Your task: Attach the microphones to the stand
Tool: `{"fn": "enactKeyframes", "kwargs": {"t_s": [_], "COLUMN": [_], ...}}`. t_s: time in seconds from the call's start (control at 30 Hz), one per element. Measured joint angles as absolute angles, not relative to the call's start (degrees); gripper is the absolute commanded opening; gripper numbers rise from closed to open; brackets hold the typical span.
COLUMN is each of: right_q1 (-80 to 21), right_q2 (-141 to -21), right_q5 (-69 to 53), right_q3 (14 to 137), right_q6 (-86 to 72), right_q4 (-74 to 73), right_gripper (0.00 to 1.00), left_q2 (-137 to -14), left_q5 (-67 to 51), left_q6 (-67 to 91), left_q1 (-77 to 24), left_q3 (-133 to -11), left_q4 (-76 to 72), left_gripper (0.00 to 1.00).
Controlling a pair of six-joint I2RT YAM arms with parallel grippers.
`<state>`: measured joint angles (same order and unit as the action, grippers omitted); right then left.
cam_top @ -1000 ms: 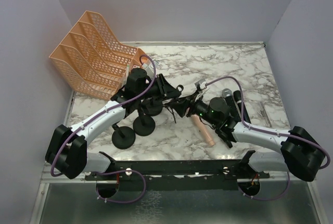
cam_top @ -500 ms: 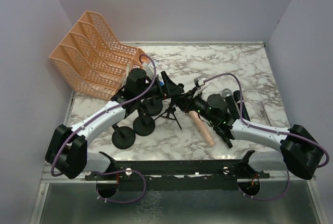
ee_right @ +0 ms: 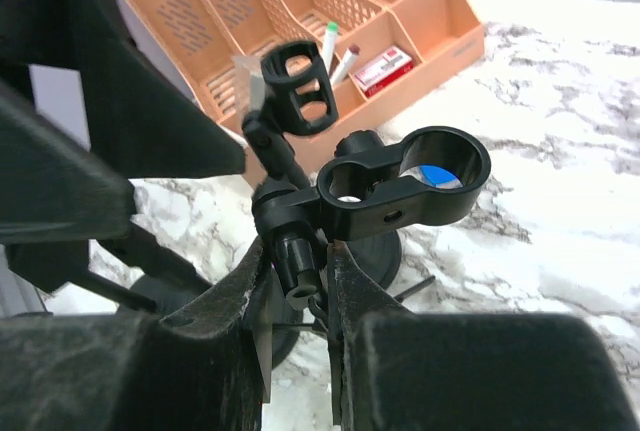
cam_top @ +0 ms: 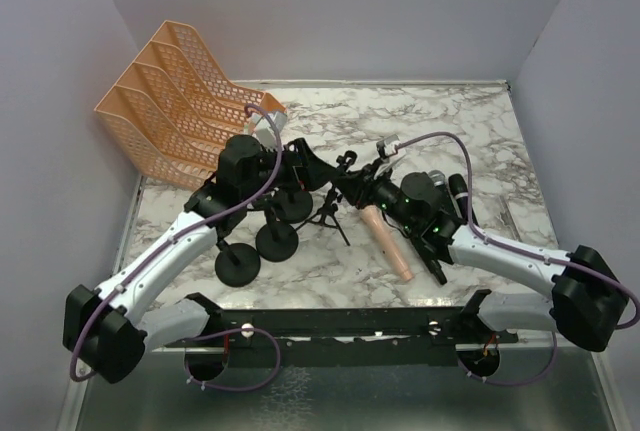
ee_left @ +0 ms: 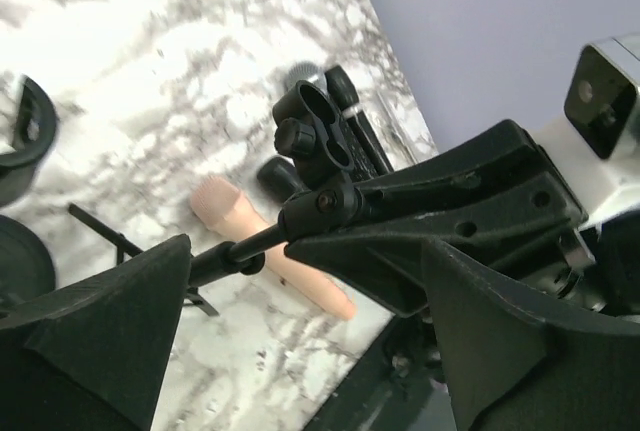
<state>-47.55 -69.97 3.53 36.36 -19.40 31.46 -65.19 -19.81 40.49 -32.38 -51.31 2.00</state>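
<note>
The small black tripod stand (cam_top: 325,216) stands mid-table, tilted. My right gripper (cam_top: 352,189) is shut on the joint under its clip head (ee_right: 300,241); a ring clip (ee_right: 410,186) sticks out above the fingers. My left gripper (cam_top: 308,167) is open just left of the stand's head, its fingers (ee_left: 100,331) wide apart on either side of the rod (ee_left: 235,251) without touching it. The pale pink microphone (cam_top: 388,243) lies on the marble below the right gripper. A black microphone with a silver mesh head (cam_top: 437,182) and another black one (cam_top: 456,191) lie beside the right arm.
Three round black weighted bases (cam_top: 277,241) sit under the left arm. An orange mesh file rack (cam_top: 185,106) holding pens and a small box stands at the back left. Purple walls close in the table on three sides.
My left gripper has opened, let go of the stand and pulled back to the left. My right gripper has shut on the stand's head.
</note>
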Motion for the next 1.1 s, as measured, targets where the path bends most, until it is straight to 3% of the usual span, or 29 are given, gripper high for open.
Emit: {"fn": "enactKeyframes", "kwargs": {"t_s": [0.57,1.1], "right_q1": [-47.5,-47.5], "right_q2": [-67.7,-64.8], "right_q5": [-0.9,-7.3], "right_q3": [52.3,54.1], "right_q6": [-15.8,-14.7], "right_q4": [17.1,8.7], "right_gripper": [0.10,0.10], "left_q2": [-50.7,-54.7], "left_q5": [-15.2,-27.2], "left_q6": [25.4,19.7], "left_q1": [-32.4,-32.4], "left_q3": [-43.3,-39.2], "left_q4": [0.8,-16.9], "left_gripper": [0.91,0.70]}}
